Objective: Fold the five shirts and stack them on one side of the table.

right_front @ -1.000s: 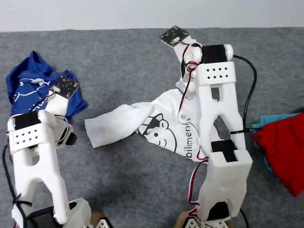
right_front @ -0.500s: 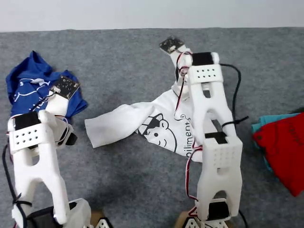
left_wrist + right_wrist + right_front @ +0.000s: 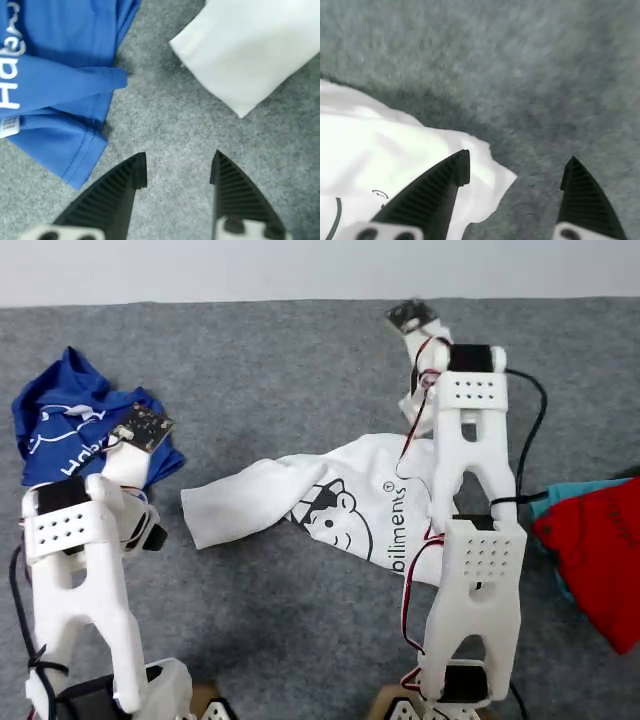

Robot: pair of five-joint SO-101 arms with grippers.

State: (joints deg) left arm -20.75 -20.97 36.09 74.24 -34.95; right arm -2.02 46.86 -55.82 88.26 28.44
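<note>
The left gripper is open between the blue shirt at 10 o'clock and the white shirt. The right gripper is open over the white shirt's edge. From high up, a red shirt lies at 3 o'clock.

The left arm stands bent close to its base and the right arm stretches far forward, while the left claw and right claw point down, jaws apart, gripping nothing.

Bright, even light, perhaps from overhead; soft short shadows on the grey table beside the white shirt.
</note>
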